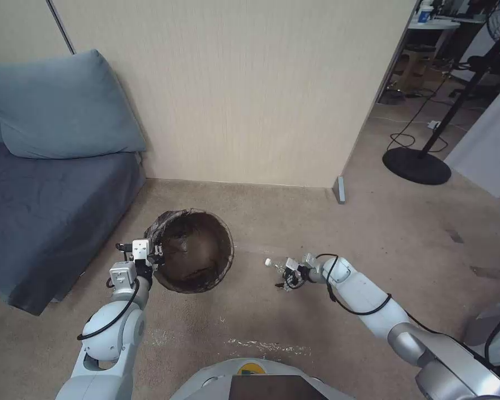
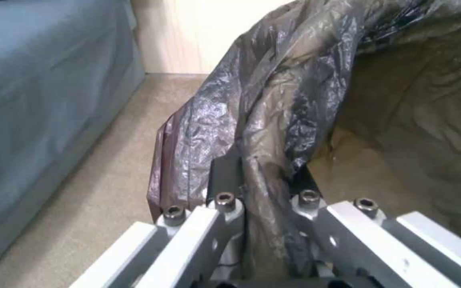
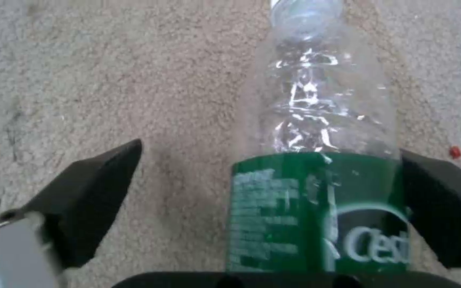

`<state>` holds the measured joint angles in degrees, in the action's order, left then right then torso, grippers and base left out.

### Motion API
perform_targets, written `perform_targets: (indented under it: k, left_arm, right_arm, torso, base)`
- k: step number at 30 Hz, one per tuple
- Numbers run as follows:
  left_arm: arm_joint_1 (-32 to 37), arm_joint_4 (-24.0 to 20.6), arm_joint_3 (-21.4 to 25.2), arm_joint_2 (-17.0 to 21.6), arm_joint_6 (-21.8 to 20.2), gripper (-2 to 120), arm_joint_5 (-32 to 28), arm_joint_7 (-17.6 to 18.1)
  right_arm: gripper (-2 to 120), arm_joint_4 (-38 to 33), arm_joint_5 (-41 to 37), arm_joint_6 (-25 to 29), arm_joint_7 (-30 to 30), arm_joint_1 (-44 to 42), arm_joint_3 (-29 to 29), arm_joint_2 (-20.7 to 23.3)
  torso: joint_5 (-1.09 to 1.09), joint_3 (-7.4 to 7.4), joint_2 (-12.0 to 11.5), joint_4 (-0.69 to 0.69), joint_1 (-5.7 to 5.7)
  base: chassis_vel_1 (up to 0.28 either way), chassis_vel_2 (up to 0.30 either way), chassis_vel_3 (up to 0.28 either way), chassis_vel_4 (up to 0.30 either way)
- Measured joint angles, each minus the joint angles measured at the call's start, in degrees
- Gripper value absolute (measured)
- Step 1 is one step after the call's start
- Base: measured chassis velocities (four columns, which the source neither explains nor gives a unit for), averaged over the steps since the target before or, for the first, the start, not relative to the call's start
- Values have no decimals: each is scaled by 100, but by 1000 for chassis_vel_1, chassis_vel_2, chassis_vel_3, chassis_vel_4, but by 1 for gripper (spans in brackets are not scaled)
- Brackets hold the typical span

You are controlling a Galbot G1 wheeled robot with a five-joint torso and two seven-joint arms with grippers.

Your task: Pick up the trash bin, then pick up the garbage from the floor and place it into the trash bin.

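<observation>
Left gripper [image 1: 156,256]: clamped on the near-left rim of the trash bin [image 1: 191,250], at roughly 9 o'clock on the bin's opening as seen from the head camera. Fingers [image 2: 225,176] closed tight on the folded dark bag [image 2: 273,92], one outside the rim and one inside, with the crinkled plastic pinched between them. Bin opening facing the head camera, brown-black lining visible inside. Cannot tell from these views whether the bin rests on the floor [image 1: 294,222] or hangs just above it.

Trash bin position: on the left of the head view, at about 10 o'clock from the robot's base, just beside the front corner of the blue sofa [image 1: 44,216] and near the beige wall [image 1: 250,94].

Right gripper [image 1: 285,274]: low over the carpet, at about 1 o'clock from the robot's base, well apart from the bin. Jaws spread wide around a clear bottle [image 3: 321,160] with a green label. One fingertip [image 3: 444,200] touching or just beside the label on one side; the other fingertip standing clear of the bottle with bare carpet in the gap. No grip closed on the bottle.

Bottle position: lying on the floor between the open jaws, cap end [image 1: 268,261] pointing away from the gripper toward the bin. Small red speck [image 3: 454,151] on the carpet near the bottle.

Black round stand base [image 1: 416,165] at 2 o'clock, beyond the wall's end.
</observation>
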<state>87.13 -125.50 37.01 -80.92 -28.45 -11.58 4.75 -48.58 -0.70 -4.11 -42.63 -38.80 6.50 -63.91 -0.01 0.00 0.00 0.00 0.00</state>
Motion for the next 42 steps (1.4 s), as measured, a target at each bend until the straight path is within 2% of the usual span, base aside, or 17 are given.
perform_targets:
  k: [1, 5, 6, 9, 11, 15, 17, 19, 25, 30, 34, 35, 37, 39, 42]
  left_arm:
    - [0, 0, 0, 0, 0, 4, 0, 0]
    - [-1, -1, -6, -1, 3, 4, -1, 0]
    - [-1, -1, -6, -1, 3, 4, -1, 0]
    - [-4, -2, -14, 0, 25, 4, -2, -1]
    - [-9, 2, -18, -1, 41, 4, -1, -1]
    - [-23, 14, -58, -8, 73, 4, 0, -2]
    - [-26, 14, -62, -8, 76, 4, 0, -2]
    - [-29, 16, -66, -12, 82, 4, 1, -4]
    - [-27, 15, -64, -14, 84, 4, 1, -4]
    - [-26, 16, -66, -30, 90, 4, 1, -4]
    - [-42, 42, -78, -29, 123, 4, -4, -8]
    - [-42, 42, -78, -29, 123, 4, -4, -8]
    - [-42, 52, -81, -28, 134, 4, -8, -8]
    - [-41, 55, -86, -27, 135, 4, -9, -8]
    - [-53, 62, -136, -32, 135, 4, -7, -8]
  right_arm:
    - [96, 0, 0, 0, 0, 0, 0, 0]
    - [79, -155, -89, -109, -16, -8, -43, 83]
    - [79, -155, -89, -109, -16, -8, -43, 83]
    - [65, -266, -148, -160, 90, -62, -136, 135]
    - [62, -273, -156, -165, 111, -69, -172, 139]
    - [43, -355, -190, -195, 166, -117, -268, 248]
    - [40, -374, -193, -210, 181, -129, -270, 270]
    - [31, -410, -197, -239, 218, -172, -303, 308]
    - [25, -562, -196, -239, 328, -304, -504, 323]
    - [25, -1138, -360, -303, 551, -589, -903, 520]
    - [25, -2672, -934, -633, 1136, -1335, -1598, 889]
    - [25, -2672, -934, -633, 1136, -1335, -1598, 889]
    - [25, -3515, -1286, -762, 1544, -1772, -2144, 988]
    - [25, -3776, -1421, -791, 1688, -1901, -2288, 1010]
    - [25, -4850, -1996, -990, 2218, -2422, -2865, 1054]
  torso:
    - [0, 0, 0, 0, 0]
    - [1, 0, 0, 0, 0]
    - [1, 0, 0, 0, 0]
    - [1, 0, 0, 0, 0]
    - [1, 0, 0, 0, 0]
    - [1, 0, 0, 0, 0]
    - [0, 0, 0, 0, 0]
    - [1, 0, 0, -1, 0]
    - [2, 0, 0, 1, 0]
    - [2, 0, 0, 1, 0]
    - [3, 0, 0, -2, 0]
    - [3, 0, 0, -2, 0]
    - [-2, 0, 0, 0, 0]
    - [2, 0, 0, 0, 0]
    - [-2, 0, 0, -1, 0]
  base:
    - [0, 0, 0, 0]
    - [0, 0, 0, 0]
    - [0, 0, 0, 0]
    - [0, 0, 0, 0]
    - [0, 0, 0, 0]
    - [0, 0, 0, 0]
    - [0, 0, 0, 0]
    - [0, 0, 0, 0]
    - [0, 0, 0, 0]
    - [0, 0, 0, 0]
    - [0, 0, 0, 0]
    - [0, 0, 0, 0]
    - [0, 0, 0, 0]
    - [0, 0, 0, 0]
    - [0, 0, 0, 0]
